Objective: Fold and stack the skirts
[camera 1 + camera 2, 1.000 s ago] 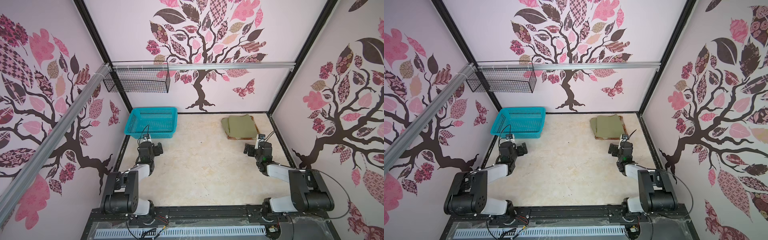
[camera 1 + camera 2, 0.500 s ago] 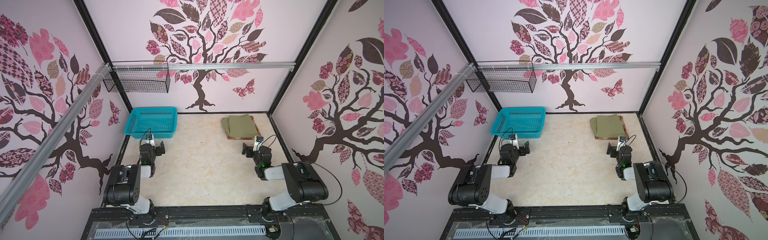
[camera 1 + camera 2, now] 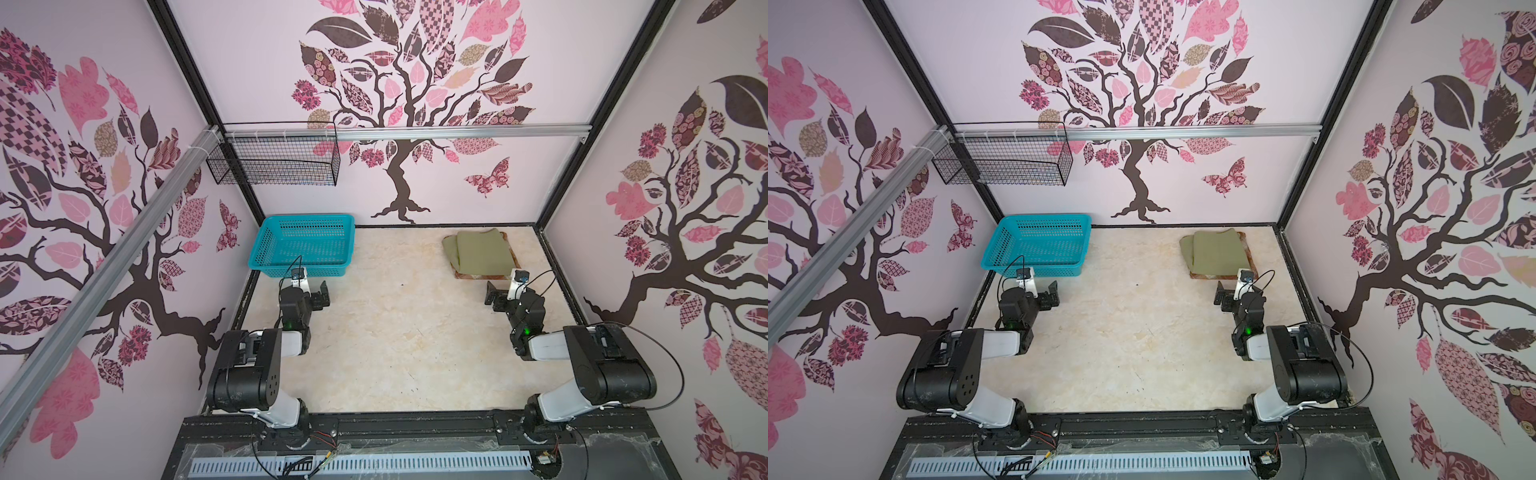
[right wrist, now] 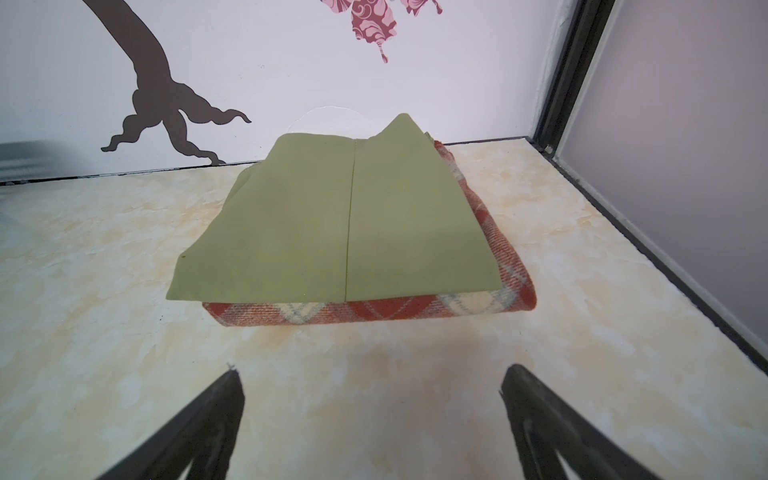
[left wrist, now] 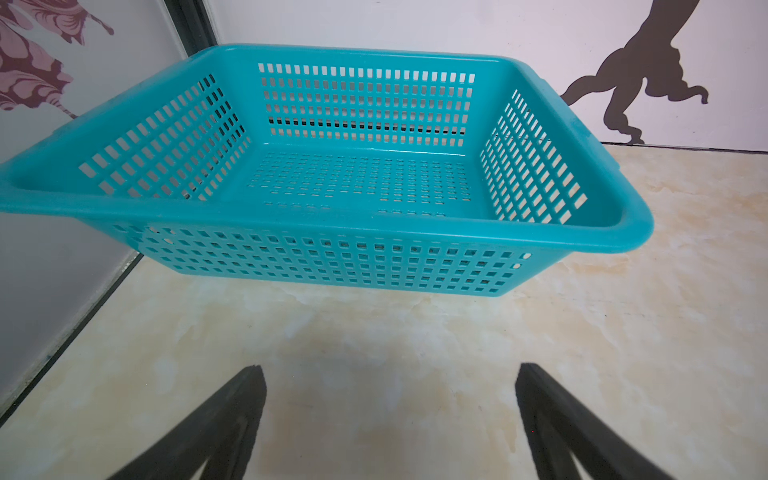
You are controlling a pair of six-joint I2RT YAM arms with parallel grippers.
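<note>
Plain olive-green folded cloth skirt point(image 4: 340, 224) lies atop rust-red-and-cream plaid woolly skirt point(image 4: 374, 309), far right corner — directly ahead of right gripper point(image 4: 372, 370), near, apart. Right arm nearer. Both jaws spread wide, empty; left gripper point(image 5: 390, 368) faces turquoise plastic basket point(image 5: 374, 224).

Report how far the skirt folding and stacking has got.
Done: the olive-green skirt lies folded on top of the folded plaid skirt, forming one stack near the far right corner of the table.
In hand: nothing. The left pincer faces the turquoise basket and the right pincer faces the stack; both are open and empty.
Left: no loose skirt shows and the basket is empty, so the job looks finished.
</note>
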